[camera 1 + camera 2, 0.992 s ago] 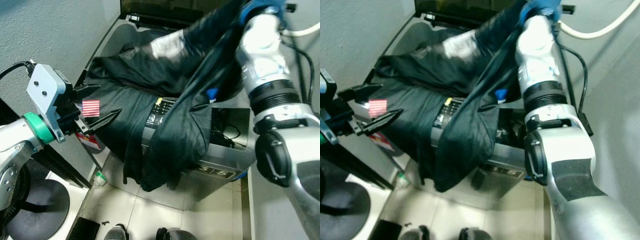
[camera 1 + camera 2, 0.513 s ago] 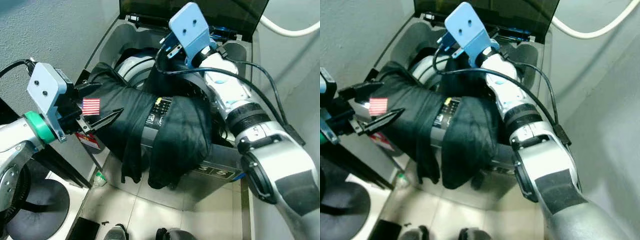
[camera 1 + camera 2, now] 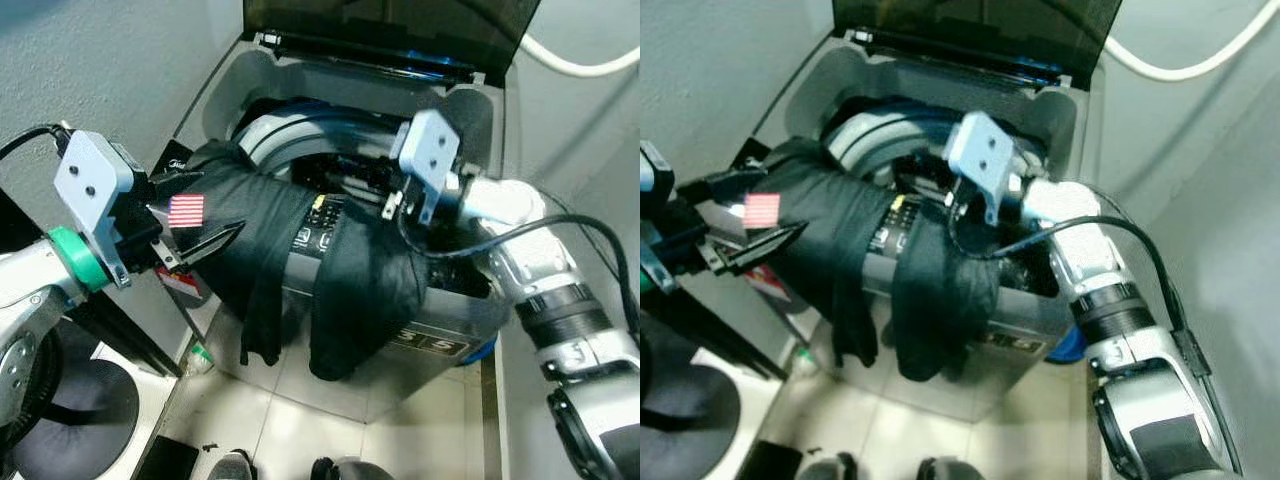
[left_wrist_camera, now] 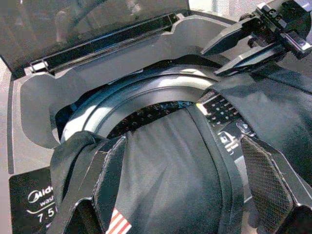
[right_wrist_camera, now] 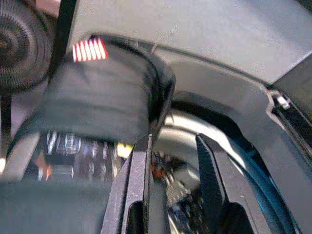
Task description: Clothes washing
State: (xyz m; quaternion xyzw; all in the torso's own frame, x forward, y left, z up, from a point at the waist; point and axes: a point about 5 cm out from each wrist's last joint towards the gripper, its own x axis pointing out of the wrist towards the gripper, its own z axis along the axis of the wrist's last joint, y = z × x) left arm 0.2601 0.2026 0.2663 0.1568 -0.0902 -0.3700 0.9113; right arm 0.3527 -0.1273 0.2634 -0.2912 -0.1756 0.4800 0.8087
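Here, in the eye views, black clothes drape over the open washing machine front; the left gripper waits spread beside them. In its wrist view, the right gripper hangs slightly parted above the drum

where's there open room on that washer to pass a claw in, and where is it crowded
Free: the back of the drum opening, between the raised lid and the black garment. Crowded: the front edge, where the garment hangs over the control panel, with the left claw at its left end and the right claw over the rim.
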